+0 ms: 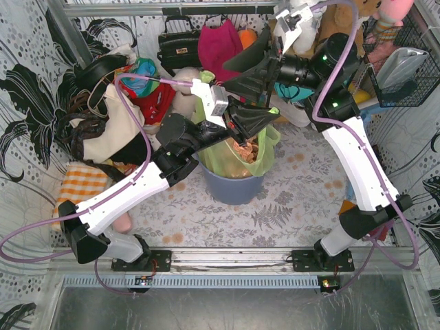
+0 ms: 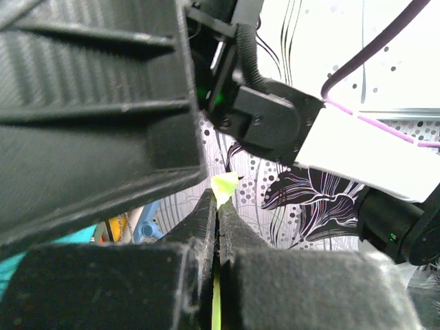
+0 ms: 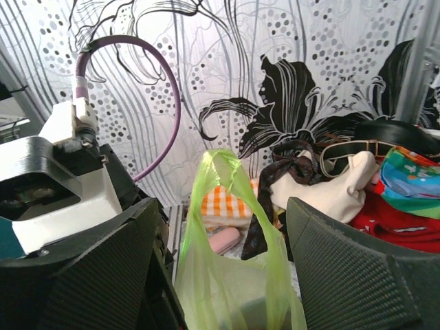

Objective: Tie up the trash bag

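The trash bag [image 1: 260,157] is thin light-green plastic with crumpled brown paper [image 1: 244,148] inside, and it stands in the round blue-grey bin [image 1: 234,187] mid-table. My left gripper [image 1: 256,120] is over the bag's top, shut on a strip of the green plastic. In the left wrist view a green tip [image 2: 225,185] pokes out past the closed gripper [image 2: 218,204]. My right gripper [image 1: 246,69] is open just behind and above the bag. In the right wrist view a free bag handle loop [image 3: 227,180] stands upright between its open fingers [image 3: 103,275], touching neither.
Bags and clothes are piled along the back and left: a black handbag [image 1: 179,45], a magenta bag [image 1: 220,41], an orange checked cloth [image 1: 81,185] and a pink case [image 3: 223,240]. A wire basket [image 1: 405,69] hangs at the right wall. Patterned walls close in both sides.
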`<act>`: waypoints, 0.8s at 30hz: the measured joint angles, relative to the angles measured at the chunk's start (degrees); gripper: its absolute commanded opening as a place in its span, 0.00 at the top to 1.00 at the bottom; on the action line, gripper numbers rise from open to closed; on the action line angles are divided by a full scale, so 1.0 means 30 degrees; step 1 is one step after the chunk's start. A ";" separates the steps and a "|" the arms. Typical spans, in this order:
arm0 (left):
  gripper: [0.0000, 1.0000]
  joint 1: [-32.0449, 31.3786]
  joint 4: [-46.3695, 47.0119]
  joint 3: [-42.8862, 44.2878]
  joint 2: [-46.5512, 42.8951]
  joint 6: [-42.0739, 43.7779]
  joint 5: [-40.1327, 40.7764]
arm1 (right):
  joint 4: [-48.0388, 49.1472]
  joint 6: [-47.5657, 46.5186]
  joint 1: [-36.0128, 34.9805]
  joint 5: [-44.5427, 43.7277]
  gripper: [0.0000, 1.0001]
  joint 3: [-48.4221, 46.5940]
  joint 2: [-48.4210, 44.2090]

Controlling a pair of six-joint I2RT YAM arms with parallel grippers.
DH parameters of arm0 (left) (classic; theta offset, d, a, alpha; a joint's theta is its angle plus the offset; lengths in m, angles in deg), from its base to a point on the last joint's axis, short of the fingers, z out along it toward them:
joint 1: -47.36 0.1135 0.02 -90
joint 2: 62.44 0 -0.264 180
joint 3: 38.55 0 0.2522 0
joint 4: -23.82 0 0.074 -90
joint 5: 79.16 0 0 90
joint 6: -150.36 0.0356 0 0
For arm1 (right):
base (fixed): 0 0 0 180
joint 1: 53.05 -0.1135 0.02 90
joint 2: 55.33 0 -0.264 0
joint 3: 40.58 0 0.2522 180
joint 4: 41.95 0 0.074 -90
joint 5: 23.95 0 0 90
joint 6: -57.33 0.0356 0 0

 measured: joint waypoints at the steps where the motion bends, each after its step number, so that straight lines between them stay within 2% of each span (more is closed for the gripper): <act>1: 0.95 0.0000 0.0044 -0.0007 0.0000 -0.0022 -0.0058 | 0.0481 0.0313 0.0000 0.0313 0.25 -0.0007 0.0219; 8: 0.95 0.0000 0.0153 -0.0066 0.0000 -0.0204 -0.0277 | 0.2630 0.1843 -0.0357 0.1690 0.28 -0.0838 0.2040; 18: 0.95 0.0000 0.0474 -0.0211 -0.0080 -0.0474 -0.0423 | 0.3905 0.3402 -0.1049 0.2433 0.54 -0.3315 0.4634; 24: 0.95 0.0000 0.0554 -0.0284 -0.0117 -0.0590 -0.0561 | 0.4240 0.3956 -0.1078 0.2419 0.62 -0.4073 0.5166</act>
